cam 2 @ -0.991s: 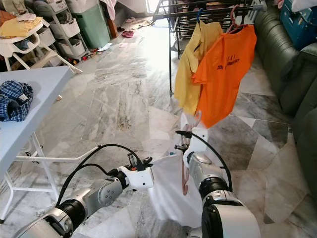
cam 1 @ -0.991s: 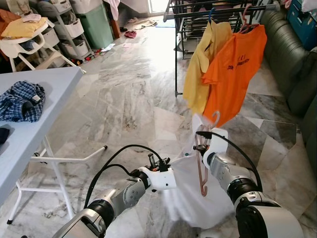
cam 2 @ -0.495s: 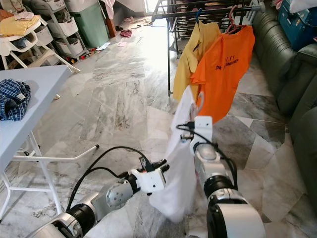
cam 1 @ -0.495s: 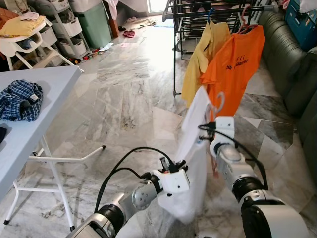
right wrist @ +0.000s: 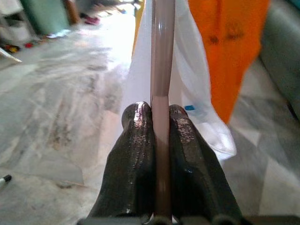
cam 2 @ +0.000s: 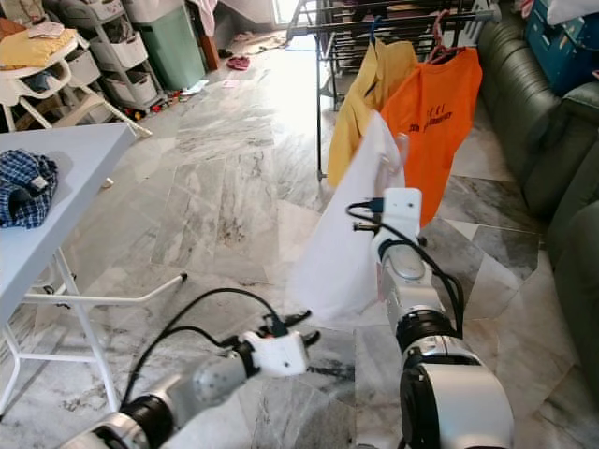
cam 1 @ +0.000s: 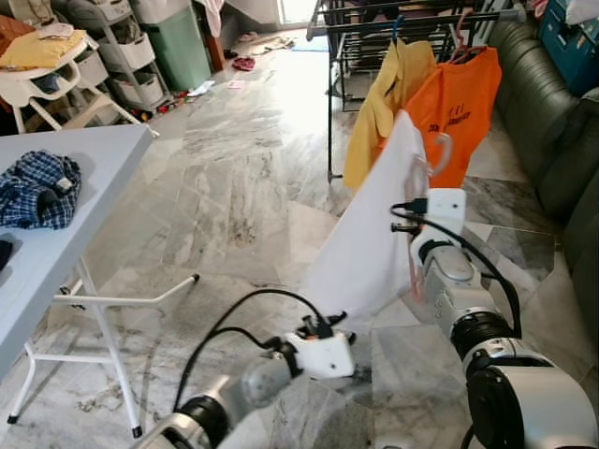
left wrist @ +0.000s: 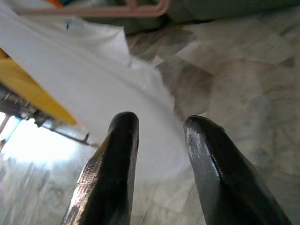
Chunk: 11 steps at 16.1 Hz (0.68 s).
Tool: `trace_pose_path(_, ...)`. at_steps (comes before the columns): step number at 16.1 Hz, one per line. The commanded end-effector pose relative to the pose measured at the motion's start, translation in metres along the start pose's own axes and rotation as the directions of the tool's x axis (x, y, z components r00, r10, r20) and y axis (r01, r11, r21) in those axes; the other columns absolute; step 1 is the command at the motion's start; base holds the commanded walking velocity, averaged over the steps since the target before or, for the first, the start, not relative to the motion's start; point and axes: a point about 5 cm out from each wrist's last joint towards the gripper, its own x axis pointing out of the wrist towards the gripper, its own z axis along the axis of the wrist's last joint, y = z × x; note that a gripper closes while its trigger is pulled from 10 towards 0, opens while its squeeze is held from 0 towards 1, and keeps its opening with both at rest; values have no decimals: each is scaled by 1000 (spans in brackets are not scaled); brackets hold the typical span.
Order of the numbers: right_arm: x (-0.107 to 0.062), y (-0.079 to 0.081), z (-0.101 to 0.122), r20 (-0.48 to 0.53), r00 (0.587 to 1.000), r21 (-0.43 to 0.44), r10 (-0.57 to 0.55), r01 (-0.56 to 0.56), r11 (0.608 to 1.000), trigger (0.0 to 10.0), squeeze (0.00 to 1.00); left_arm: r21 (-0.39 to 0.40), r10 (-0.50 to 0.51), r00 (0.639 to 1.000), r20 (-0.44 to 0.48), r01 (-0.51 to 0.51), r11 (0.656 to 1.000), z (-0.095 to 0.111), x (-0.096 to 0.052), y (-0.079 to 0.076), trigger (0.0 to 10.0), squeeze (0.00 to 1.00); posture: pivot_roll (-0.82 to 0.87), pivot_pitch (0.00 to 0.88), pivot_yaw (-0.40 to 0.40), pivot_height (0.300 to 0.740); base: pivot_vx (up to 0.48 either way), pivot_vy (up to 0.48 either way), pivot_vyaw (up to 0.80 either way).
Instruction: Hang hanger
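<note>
A pink hanger (right wrist: pixel 162 56) carries a white shirt (cam 1: pixel 370 243), and my right gripper (right wrist: pixel 159 110) is shut on the hanger's bar. It holds the hanger up in front of the orange shirt (cam 1: pixel 468 103) and the yellow shirt (cam 1: pixel 384 103), which hang on the dark drying rack (cam 1: pixel 412 19). The hanger's hook (cam 1: pixel 440 150) is below the rack's rail. My left gripper (left wrist: pixel 157 124) is open, low over the floor just beside the white shirt's bottom hem (cam 1: pixel 339 316), with nothing between its fingers.
A light blue folding table (cam 1: pixel 84 178) with a plaid garment (cam 1: pixel 37 192) stands at the left. A dark green sofa (cam 1: pixel 552 122) runs along the right. Shelves and a white high chair (cam 1: pixel 47 70) are at the back left. Marble floor (cam 1: pixel 234 178) lies between.
My right gripper has lifted the hanger and white shirt higher and nearer the rack. The shirt now stretches up from its hem, while my left gripper stays low beside it.
</note>
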Motion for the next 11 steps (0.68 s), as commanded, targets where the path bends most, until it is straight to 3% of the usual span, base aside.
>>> trace_pose_path(1, 1, 12, 17, 108, 990, -56, 93, -87, 995, 10000, 0, 2, 34, 999, -7, -34, 999, -4, -5, 10, 10000, 1000, -184, 28, 116, 740, 0, 0, 0)
trace_pose_path(3, -7, 15, 9, 124, 974, -136, 188, -170, 976, 10000, 0, 9, 83, 996, -25, -83, 997, -13, -13, 28, 10000, 1000, -184, 28, 117, 740, 0, 0, 0)
trace_pose_path(4, -17, 15, -3, 109, 957, -164, 268, -248, 955, 10000, 0, 6, 160, 987, -25, -160, 987, -17, -20, 48, 10000, 1000, -183, 28, 119, 740, 0, 0, 0)
trace_pose_path(6, -26, 11, -15, 90, 947, -160, 309, -292, 943, 10000, 0, -30, 300, 953, -48, -301, 953, -21, -27, 71, 10000, 1000, -185, 28, 125, 740, 0, 0, 0)
trace_pose_path(7, -30, 7, -21, 74, 945, -175, 319, -303, 937, 10000, 0, -95, 373, 925, -79, -379, 920, -24, -30, 81, 10000, 1000, -186, 30, 127, 740, 0, 0, 0)
trace_pose_path(8, -36, 2, -28, 53, 944, -190, 327, -312, 931, 10000, 0, -236, 469, 871, -146, -492, 838, -29, -32, 93, 10000, 1000, -187, 30, 127, 740, 0, 0, 0)
trace_pose_path(9, -42, 2, -33, 36, 930, -198, 366, -353, 915, 10000, 0, -306, 506, 844, -180, -537, 786, -31, -34, 99, 10000, 1000, -187, 32, 127, 740, 0, 0, 0)
trace_pose_path(10, -44, 2, -34, 34, 922, -203, 385, -371, 906, 10000, 0, -332, 513, 839, -185, -544, 770, -32, -35, 101, 10000, 1000, -186, 33, 126, 740, 0, 0, 0)
trace_pose_path(11, -48, 2, -37, 18, 914, -218, 404, -391, 894, 10000, 0, -444, 532, 813, -238, -578, 685, -35, -35, 106, 10000, 1000, -183, 33, 124, 740, 0, 0, 0)
